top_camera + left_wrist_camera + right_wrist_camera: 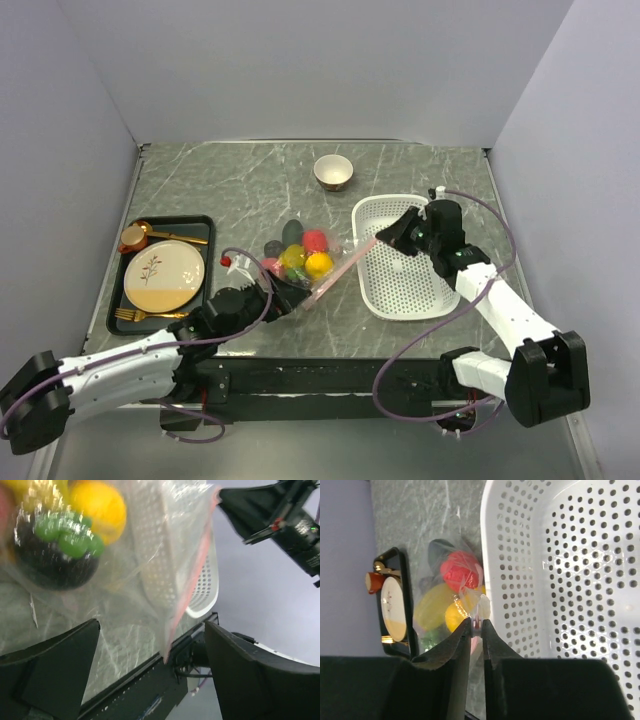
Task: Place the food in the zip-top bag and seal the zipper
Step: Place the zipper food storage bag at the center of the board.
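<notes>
Beside basket [405, 285], right fingers [451, 652] pinching zipper [345, 265], food [318, 264] inside zip-top bag [131, 605]

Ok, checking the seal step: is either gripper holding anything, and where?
The right gripper pinches the bag by one end of its pink zipper; the left gripper is open, holding nothing.

White-shelled arms [505, 312] with black joints, black claws [385, 236] and purple cables [377, 383].

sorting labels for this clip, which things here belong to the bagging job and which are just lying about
Job: food, zip-top bag, zipper pinched by right hand, left hand open by the bag.
Lying about: white basket, black tray, plate, bowl.
</notes>
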`<state>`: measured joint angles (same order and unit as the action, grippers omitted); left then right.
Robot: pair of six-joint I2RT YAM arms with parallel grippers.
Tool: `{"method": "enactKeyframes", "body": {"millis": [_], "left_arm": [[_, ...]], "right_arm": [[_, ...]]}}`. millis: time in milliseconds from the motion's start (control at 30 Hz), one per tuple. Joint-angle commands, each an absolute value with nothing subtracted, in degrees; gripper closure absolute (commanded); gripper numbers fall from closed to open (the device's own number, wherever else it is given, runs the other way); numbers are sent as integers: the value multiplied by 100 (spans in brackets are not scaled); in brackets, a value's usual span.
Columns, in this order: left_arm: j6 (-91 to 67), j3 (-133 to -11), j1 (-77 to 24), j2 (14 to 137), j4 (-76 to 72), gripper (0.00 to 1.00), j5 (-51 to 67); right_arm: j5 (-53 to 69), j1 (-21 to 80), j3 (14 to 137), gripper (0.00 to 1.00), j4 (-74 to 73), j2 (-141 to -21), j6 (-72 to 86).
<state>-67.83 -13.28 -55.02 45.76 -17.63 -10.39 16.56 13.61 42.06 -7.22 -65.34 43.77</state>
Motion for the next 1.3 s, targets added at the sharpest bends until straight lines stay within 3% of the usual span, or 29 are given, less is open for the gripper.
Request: {"method": "enactKeyframes", "body": {"millis": [0, 33, 67, 133, 267, 367, 567, 867, 967, 1267], "left_arm": [[-6135, -1889, -5537, 4000, -950, 5, -1660], [-6091, -1933, -5528, 3921, -732, 3, -1739], [-5986, -2029, -5528, 3807, -625, 2, -1879], [-5907, -2161, -5520, 3753, -292, 1, -1986], [-5511, -3013, -5520, 4094, 718, 1, -2346], [-5090, -3611, -5520, 4463, 1256, 1, -2627], [-4123, -4394, -5379, 5044, 1371, 1, -2444], [-3270, -5167, -4272, 5932, 1414, 1, -415], [-3199, -5677, -4192, 6240, 1985, 1, -457], [-3402, -5827, -4087, 6284, 2215, 1, -1239]], "right_arm": [[1582, 1327, 4701, 74, -729, -6749, 3921], [1582, 1336, 4859, 69, -834, -6863, 3868], [1573, 1327, 4956, 54, -931, -6925, 3815], [1250, 1327, 5141, 48, -1255, -6918, 3692], [204, 1327, 4694, 13, -1134, -5917, 3709], [-543, 1318, 4649, 2, -1493, -5345, 3543], [-1520, 1283, 4782, 0, -2364, -5352, 3182], [-1809, 1081, 4263, 0, -2478, -5265, 3244], [-1872, 1002, 4219, 0, -2426, -5404, 3007], [-159, 984, 3877, 0, -1995, -5370, 3102]]}}
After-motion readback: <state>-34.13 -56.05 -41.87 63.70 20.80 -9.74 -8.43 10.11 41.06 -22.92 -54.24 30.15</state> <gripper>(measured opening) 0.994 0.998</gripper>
